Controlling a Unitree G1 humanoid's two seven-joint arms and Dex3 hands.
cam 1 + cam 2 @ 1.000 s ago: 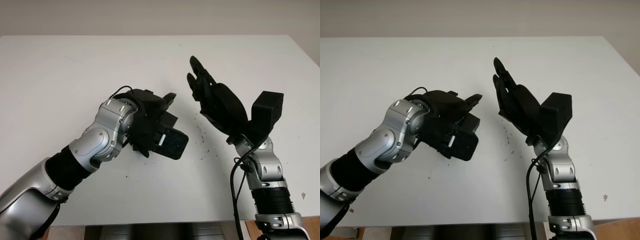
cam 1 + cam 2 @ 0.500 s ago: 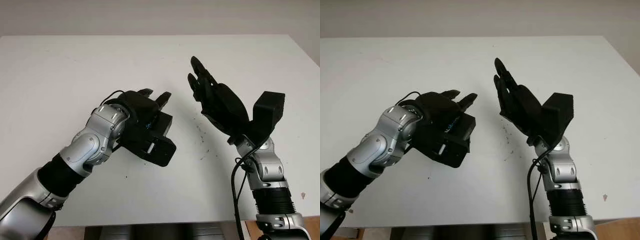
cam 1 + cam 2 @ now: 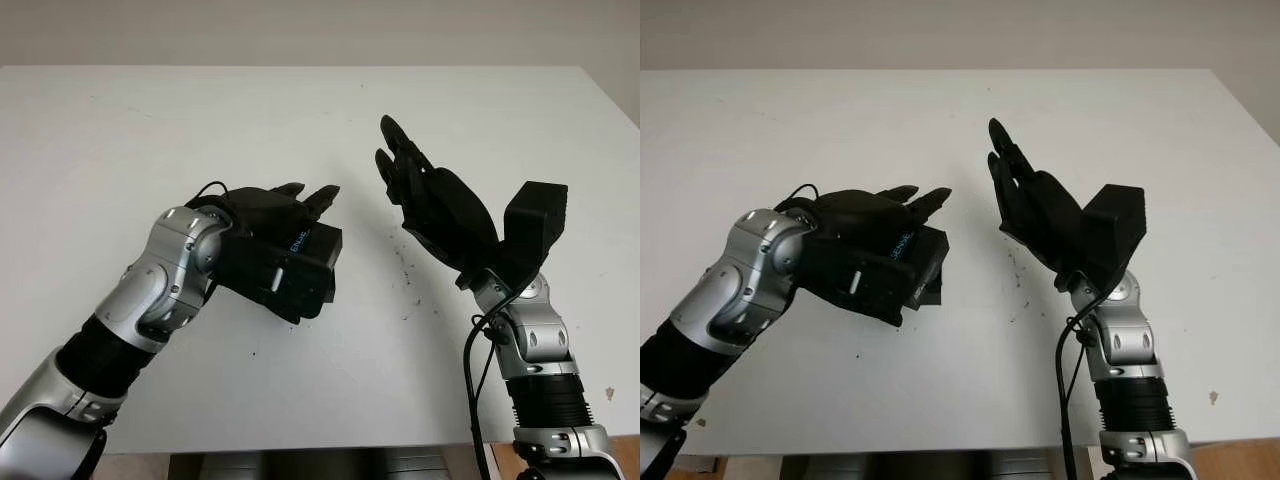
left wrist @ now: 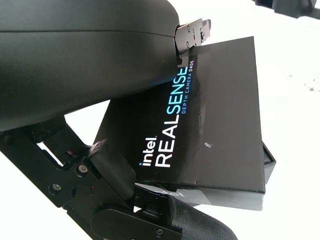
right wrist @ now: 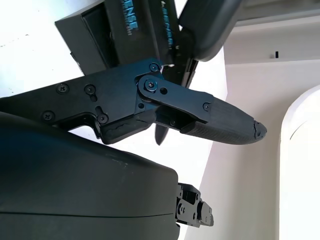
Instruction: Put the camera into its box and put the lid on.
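At the black rectangular cardboard camera box (image 3: pixel 300 268) left of centre, the left hand (image 3: pixel 268 215) is spread open; right hand (image 3: pixel 432 205) open, centre-right.

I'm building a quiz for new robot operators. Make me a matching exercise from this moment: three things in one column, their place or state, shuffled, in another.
Things:
1. left hand
2. right hand
3. black box
4. white table

Places or states:
A. open, raised over the table
B. printed with RealSense lettering, resting on the table
C. spread open at the box
D. lies under both arms

Pairs: 1-C, 2-A, 3-B, 4-D
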